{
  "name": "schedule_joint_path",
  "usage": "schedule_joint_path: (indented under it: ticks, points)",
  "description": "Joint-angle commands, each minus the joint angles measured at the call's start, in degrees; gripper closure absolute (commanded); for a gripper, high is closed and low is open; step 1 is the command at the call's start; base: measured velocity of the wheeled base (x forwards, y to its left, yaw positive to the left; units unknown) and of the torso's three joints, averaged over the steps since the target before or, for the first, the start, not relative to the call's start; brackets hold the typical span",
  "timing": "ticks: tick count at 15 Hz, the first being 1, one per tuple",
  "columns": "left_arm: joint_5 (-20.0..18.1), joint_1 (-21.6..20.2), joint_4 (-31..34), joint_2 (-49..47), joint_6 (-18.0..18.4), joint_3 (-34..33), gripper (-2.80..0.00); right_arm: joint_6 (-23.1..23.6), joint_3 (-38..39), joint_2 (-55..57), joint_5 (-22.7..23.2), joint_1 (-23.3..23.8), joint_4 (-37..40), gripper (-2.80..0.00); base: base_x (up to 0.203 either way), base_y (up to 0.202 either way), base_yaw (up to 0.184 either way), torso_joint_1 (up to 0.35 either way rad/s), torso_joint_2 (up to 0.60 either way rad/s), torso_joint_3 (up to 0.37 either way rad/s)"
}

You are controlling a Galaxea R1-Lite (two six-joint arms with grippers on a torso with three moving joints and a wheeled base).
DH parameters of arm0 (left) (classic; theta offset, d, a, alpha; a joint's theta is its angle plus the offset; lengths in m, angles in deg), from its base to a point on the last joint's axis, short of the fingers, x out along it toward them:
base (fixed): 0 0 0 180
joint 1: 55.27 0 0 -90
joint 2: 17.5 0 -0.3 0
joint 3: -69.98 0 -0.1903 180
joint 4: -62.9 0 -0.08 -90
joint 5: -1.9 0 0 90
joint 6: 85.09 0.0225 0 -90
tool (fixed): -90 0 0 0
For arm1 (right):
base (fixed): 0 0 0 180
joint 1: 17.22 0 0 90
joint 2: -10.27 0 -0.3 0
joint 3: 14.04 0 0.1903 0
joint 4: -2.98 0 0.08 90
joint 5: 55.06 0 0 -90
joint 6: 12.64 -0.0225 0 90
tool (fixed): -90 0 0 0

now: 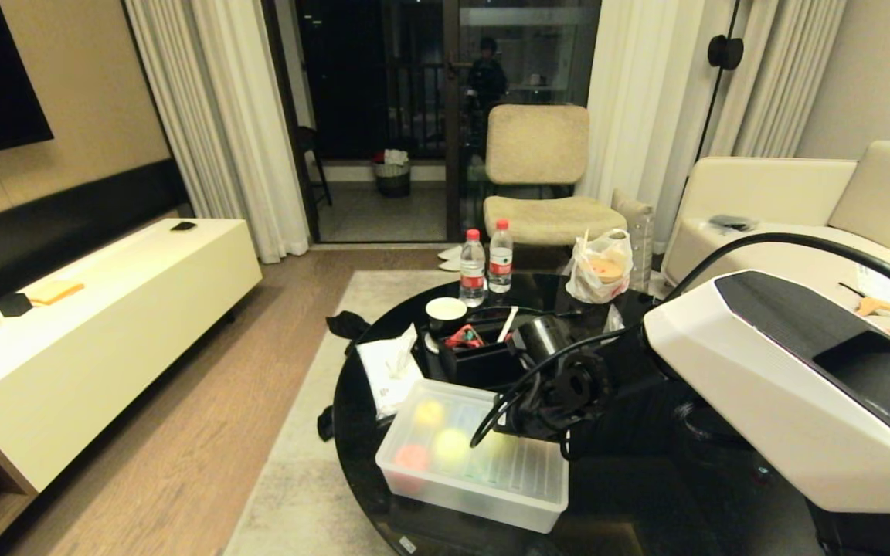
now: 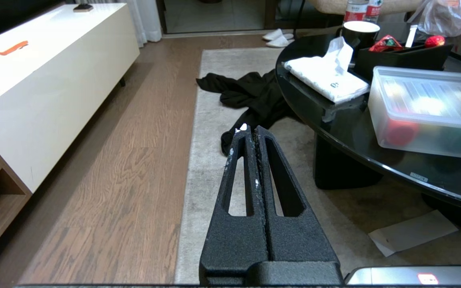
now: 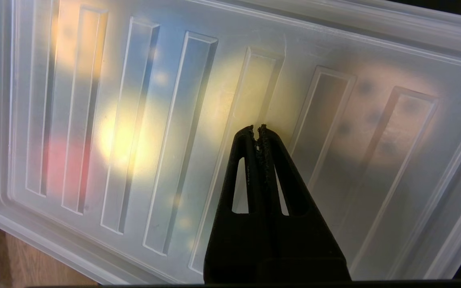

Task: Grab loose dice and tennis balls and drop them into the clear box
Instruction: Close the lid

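On the table (image 1: 630, 510) at our twelve o'clock sits the box (image 1: 414, 483), its ribbed lid (image 3: 198, 100) on. Inside we make out blurred balls (image 1: 451, 445) and dice (image 1: 412, 457). Our right gripper (image 3: 257, 130) hovers above the lid, jaws pressed together and empty. We judge the lid light, slick and flexible, best lifted by its rim.
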Motion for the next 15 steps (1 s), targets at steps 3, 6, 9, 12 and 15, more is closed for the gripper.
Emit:
schedule_joint_path:
  ticks: [3, 6, 9, 12, 15]
  points:
    - [0.00, 0.02, -0.02, -0.05, -0.02, -0.13, 0.00, -0.14, 0.15, 0.35, 0.14, -0.05, 0.22, 0.00, 0.000, 0.000, 0.000, 0.000, 0.00, 0.000]
    - [0.00, 0.00, -0.02, -0.05, -0.02, -0.15, 0.00, -0.31, 0.24, -1.53, 0.21, 0.00, 0.22, 0.00, 0.000, 0.000, 0.000, 0.000, 0.00, 0.000]
    - [0.00, 0.03, -0.02, -0.05, -0.02, -0.14, 0.00, -0.47, 0.55, -5.62, 0.23, -0.02, 0.37, 0.00, 0.000, 0.000, 0.000, 0.000, 0.00, 0.000]
    - [0.00, 0.06, -0.02, -0.05, -0.02, -0.14, 0.00, -0.47, 0.72, -9.18, 0.30, 0.07, 1.93, 0.00, 0.000, 0.000, 0.000, 0.000, 0.00, 0.000]
    - [0.00, -0.03, -0.02, -0.05, -0.02, -0.10, 0.00, -0.26, 1.66, -13.61, 0.19, 1.29, 2.62, 0.00, 0.000, 0.000, 0.000, 0.000, 0.00, 0.000]
